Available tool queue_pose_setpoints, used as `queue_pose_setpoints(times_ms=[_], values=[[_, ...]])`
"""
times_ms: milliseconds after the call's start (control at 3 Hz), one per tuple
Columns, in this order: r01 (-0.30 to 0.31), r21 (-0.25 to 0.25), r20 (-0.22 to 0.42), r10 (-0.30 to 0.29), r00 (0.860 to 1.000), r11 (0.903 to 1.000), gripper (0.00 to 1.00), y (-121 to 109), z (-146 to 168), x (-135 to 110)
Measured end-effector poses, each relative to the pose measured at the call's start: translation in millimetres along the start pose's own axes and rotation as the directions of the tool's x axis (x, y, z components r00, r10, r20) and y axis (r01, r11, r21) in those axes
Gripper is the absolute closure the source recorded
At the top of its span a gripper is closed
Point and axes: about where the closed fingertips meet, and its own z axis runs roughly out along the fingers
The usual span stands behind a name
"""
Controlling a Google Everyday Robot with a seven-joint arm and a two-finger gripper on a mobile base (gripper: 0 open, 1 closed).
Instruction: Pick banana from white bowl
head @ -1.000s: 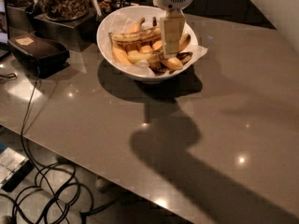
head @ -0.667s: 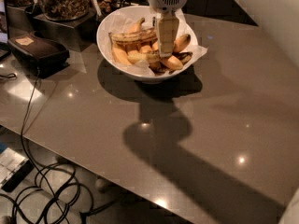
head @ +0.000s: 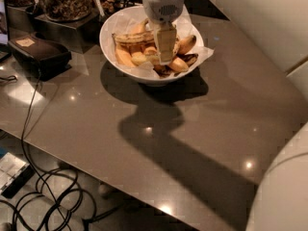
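Observation:
The white bowl [head: 126, 72] stands at the back of the grey table, lined with crumpled white paper. It holds several bananas. A long brown-streaked banana [head: 132, 37] lies across the back, and smooth orange-yellow bananas [head: 123, 57] lie at the left and right. A dull yellow banana [head: 146, 52] lies in the middle, partly hidden by my gripper. My gripper [head: 165, 49] hangs from its white wrist down into the bowl, just right of that banana and right at the fruit.
A black box [head: 39, 55] sits on the table left of the bowl. Jars of nuts [head: 62, 1] stand behind it. Cables [head: 45, 196] lie on the floor past the table's front-left edge. My white arm [head: 284, 191] fills the lower right.
My gripper has moved a little to the left and lower into the bowl. The bowl and the bananas have not moved.

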Motion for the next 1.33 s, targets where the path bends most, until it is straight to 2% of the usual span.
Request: queue_pose_setpoints(times_ms=[333, 667, 1000, 1333], values=[[0.002, -0.016, -0.003, -0.002, 1.0, 0.9999, 0.42, -3.0, 7.3, 2.2], [0.003, -0.026, -0.007, -0.004, 1.0, 0.9997, 0.45, -5.1, 12.7, 4.6], [0.005, -0.033, -0.005, -0.005, 1.0, 0.9994, 0.36, -5.9, 16.6, 4.1], [0.017, -0.048, 0.001, -0.017, 1.0, 0.9987, 0.35, -4.3, 23.4, -2.5]])
